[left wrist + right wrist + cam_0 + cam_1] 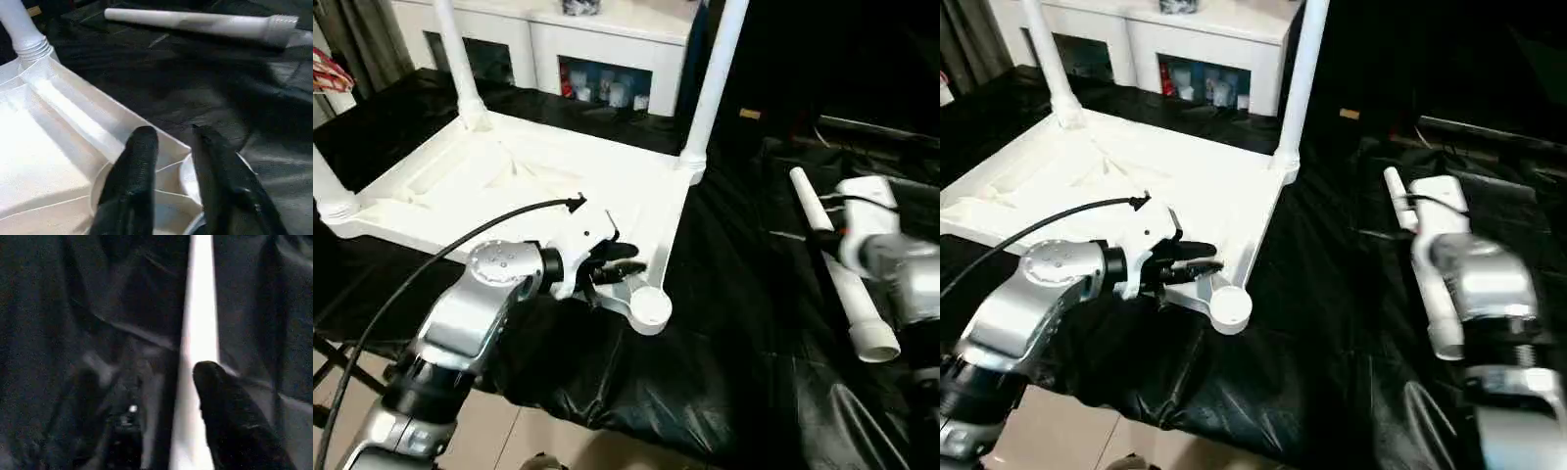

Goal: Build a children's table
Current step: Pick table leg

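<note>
The white plastic tabletop [509,186] is lying upside down on black sheeting [734,323], ribbed underside up, three tapered round legs [717,73] standing upright in its corner sockets. The near socket [651,306] is sitting empty. The left gripper [173,147], jaws narrowly parted and holding nothing, is hovering there. The fourth leg [837,269] is lying flat to the right, its long axis running away from the robot, threaded end nearest. The right gripper [161,377] is beside it; its jaws cannot be told.

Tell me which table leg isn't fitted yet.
The leg lying flat on the black cover, on the robot's right beside the right arm. The other three visible legs stand upright in corner sockets of the upturned tabletop; its near corner socket is empty.
</note>
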### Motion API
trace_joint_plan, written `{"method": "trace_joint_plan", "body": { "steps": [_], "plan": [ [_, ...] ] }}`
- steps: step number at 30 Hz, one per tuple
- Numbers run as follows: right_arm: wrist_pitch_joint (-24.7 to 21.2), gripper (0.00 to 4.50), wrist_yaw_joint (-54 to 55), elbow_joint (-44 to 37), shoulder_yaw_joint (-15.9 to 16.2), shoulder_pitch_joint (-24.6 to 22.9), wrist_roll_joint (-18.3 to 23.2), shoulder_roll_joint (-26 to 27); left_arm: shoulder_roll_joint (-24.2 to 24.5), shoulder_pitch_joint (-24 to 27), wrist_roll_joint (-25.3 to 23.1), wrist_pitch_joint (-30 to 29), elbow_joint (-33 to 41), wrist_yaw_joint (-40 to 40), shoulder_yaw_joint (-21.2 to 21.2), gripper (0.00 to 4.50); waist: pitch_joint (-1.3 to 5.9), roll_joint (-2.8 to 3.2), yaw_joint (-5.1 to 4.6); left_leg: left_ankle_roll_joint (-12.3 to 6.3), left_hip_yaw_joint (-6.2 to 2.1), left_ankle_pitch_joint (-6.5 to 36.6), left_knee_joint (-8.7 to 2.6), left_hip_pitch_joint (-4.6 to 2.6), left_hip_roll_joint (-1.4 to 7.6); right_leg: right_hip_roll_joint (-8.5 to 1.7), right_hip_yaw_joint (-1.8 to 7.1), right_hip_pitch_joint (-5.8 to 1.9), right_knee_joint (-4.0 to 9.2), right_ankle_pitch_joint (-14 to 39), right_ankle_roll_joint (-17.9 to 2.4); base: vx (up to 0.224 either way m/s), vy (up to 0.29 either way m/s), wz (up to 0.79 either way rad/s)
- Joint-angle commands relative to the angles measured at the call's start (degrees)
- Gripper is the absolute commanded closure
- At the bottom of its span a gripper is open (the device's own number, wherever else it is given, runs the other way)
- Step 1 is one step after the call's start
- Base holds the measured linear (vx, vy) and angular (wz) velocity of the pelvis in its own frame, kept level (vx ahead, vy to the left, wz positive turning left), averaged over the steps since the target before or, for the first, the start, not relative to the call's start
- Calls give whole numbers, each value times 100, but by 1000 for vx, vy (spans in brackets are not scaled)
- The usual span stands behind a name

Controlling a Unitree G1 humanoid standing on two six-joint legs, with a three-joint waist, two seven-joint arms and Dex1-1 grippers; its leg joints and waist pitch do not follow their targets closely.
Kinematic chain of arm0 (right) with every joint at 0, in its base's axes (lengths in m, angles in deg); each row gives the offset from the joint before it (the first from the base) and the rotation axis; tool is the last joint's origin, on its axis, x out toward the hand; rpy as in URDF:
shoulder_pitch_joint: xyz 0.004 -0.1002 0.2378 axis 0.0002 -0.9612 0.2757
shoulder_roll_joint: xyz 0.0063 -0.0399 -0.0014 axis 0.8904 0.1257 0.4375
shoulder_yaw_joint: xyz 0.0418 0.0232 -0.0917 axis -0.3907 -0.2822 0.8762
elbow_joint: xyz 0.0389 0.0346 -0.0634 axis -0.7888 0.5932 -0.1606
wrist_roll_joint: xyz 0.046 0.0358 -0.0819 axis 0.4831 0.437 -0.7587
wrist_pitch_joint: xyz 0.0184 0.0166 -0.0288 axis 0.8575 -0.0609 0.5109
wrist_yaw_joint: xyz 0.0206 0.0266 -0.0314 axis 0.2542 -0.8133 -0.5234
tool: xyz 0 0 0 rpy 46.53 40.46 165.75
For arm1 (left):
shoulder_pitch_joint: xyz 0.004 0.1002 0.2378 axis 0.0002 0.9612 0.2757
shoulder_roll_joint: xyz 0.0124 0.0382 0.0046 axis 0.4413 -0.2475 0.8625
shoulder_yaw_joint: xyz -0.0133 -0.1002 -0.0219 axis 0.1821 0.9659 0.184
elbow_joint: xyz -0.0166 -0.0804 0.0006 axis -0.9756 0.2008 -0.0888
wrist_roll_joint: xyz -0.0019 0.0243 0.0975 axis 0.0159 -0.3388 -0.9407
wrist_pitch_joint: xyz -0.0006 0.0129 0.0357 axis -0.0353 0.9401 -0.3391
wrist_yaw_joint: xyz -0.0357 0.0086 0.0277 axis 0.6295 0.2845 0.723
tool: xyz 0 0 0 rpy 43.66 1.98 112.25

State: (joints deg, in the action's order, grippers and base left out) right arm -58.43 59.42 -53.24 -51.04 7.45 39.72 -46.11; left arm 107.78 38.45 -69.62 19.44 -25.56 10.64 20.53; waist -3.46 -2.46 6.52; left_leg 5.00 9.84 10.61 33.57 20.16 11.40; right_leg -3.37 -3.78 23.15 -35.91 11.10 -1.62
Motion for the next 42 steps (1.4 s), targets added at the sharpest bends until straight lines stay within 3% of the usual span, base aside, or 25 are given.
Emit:
{"method": "trace_joint_plan", "body": {
  "steps": [1, 3, 8, 11, 17, 22, 29, 35, 38, 39, 40, 41, 42],
  "plan": [
    [-283, 250, -27, -167, -118, 83, -64, -115, 19, -23, 84, -86, 128, -54, 34, 276, 369, -40, 20, -41, -4, 624, -334, 5, 111, -399, 294, -350, 430, 897, -889, 0, 0, 0],
    [-485, 234, -39, -224, -152, 28, -58, -200, 26, -30, 103, -114, 154, -58, 23, 244, 373, -43, 22, -32, -8, 623, -334, 6, 112, -400, 293, -352, 438, 960, -833, 0, 0, 0],
    [-676, 190, -32, -248, -257, -30, 54, -298, 65, -14, 183, -198, 239, -58, -5, 213, 378, -56, 14, -36, -5, 564, -323, 11, 105, -398, 290, -357, 426, 897, -848, 0, 0, 0],
    [-1052, 153, -149, -300, -256, -125, 144, -451, 99, 11, 211, -256, 315, -37, -42, 186, 378, -56, 20, -54, -3, 520, -317, 12, 104, -390, 292, -361, 423, 844, -855, 0, 0, 0],
    [-1522, 148, -526, -148, -335, -321, 374, -544, 88, 6, 145, -211, 260, 18, -82, 134, 379, -77, 19, -90, -1, 549, -310, 13, 113, -401, 289, -360, 444, 988, -844, 0, 0, 0],
    [-1623, 148, -727, 160, -174, -487, 427, -606, 130, 39, 248, -304, 366, -13, -141, 124, 378, -76, 21, -95, 2, 550, -304, 12, 114, -410, 286, -360, 454, 1060, -868, 0, 0, 0],
    [-1649, 202, -931, 452, -152, -559, 514, -642, 176, 64, 323, -371, 446, -66, -165, 118, 376, -102, 14, -128, 6, 522, -292, 24, 111, -411, 279, -360, 453, 1108, -883, 0, 0, 0],
    [-1508, 251, -1023, 763, -122, -546, 525, -649, 176, 31, 342, -395, 433, -48, -178, 118, 379, -89, 20, -102, 4, 557, -291, 11, 117, -404, 277, -346, 461, 1160, -867, 0, 0, 0],
    [-1396, 257, -1008, 952, -190, -466, 541, -627, 179, -7, 364, -396, 395, -23, -170, 118, 373, -58, 9, -53, -3, 696, -294, 8, 114, -404, 266, -345, 480, 1262, -886, 0, 0, 0],
    [-1351, 257, -982, 1024, -254, -432, 559, -608, 178, -23, 372, -405, 387, -12, -165, 118, 376, -11, 21, -26, -12, 745, -295, -3, 116, -411, 266, -344, 478, 1320, -882, 0, 0, 0],
    [-1336, 257, -972, 1048, -277, -420, 564, -601, 177, -29, 375, -409, 384, -9, -163, 118, 375, -28, 11, -24, -5, 762, -293, -3, 116, -407, 269, -342, 492, 1314, -879, 0, 0, 0],
    [-1284, 257, -944, 1036, -339, -426, 580, -580, 164, -28, 405, -400, 388, 5, -131, 118, 370, 34, 15, 3, -18, 830, -297, -10, 114, -403, 263, -337, 487, 1351, -891, 0, 0, 0],
    [-1239, 258, -924, 1022, -387, -428, 589, -561, 150, -29, 439, -391, 381, 12, -96, 118, 372, 44, 3, 14, -10, 861, -293, -14, 113, -396, 267, -335, 505, 1344, -884, 0, 0, 0]
  ]
}}
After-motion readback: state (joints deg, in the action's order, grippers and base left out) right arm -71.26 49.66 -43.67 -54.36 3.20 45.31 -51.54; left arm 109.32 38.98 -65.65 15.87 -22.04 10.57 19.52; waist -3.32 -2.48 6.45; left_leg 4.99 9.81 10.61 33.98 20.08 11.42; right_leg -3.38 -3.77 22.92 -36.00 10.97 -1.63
